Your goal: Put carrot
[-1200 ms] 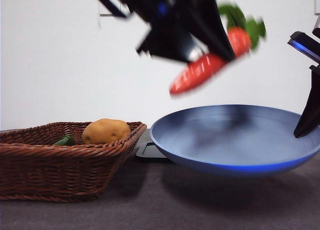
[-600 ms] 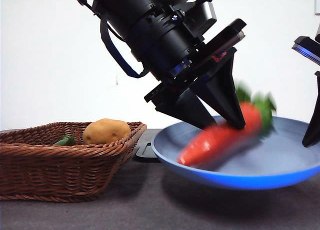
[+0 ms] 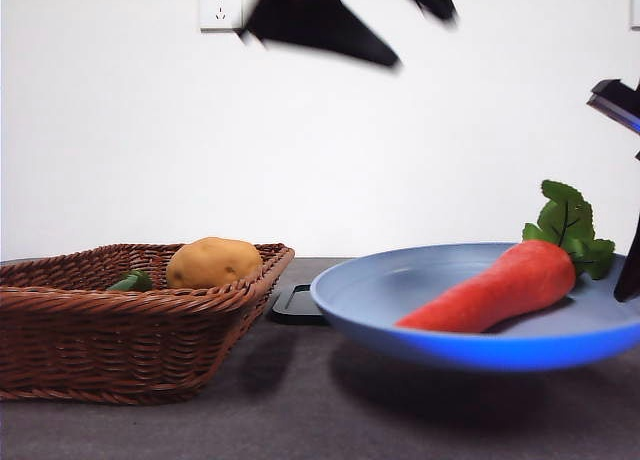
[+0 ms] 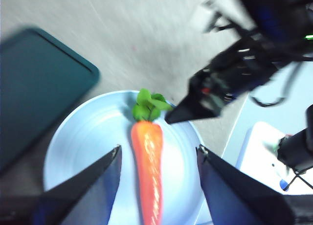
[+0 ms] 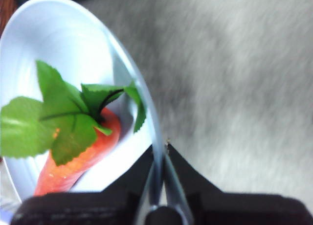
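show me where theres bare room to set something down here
Bare tabletop runs along the front, before the basket and the blue plate. The plate's near half beside the carrot is free. Crowded: the plate's edge, pinched by the right gripper.

Carrot (image 3: 500, 292): lies in the plate (image 3: 400, 325), leafy end toward the right rim, tip pointing left.
Plate: right half of the table (image 3: 300, 420), tilted, its right rim pinched between the jaws of the right gripper (image 5: 160, 156).
Left gripper (image 4: 156, 159): above the plate, apart from the carrot, jaws spread to either side of it in the left wrist view.
Basket (image 3: 120, 330): on the table's left side, beside the plate.
Potato (image 3: 213, 262): in the basket, near its right edge.
Small green vegetable (image 3: 130, 280): in the basket, just left of the potato.
Flat tray (image 3: 297, 305): on the table behind, between basket and plate.
Wall socket (image 3: 220, 7): on the wall behind, upper left.
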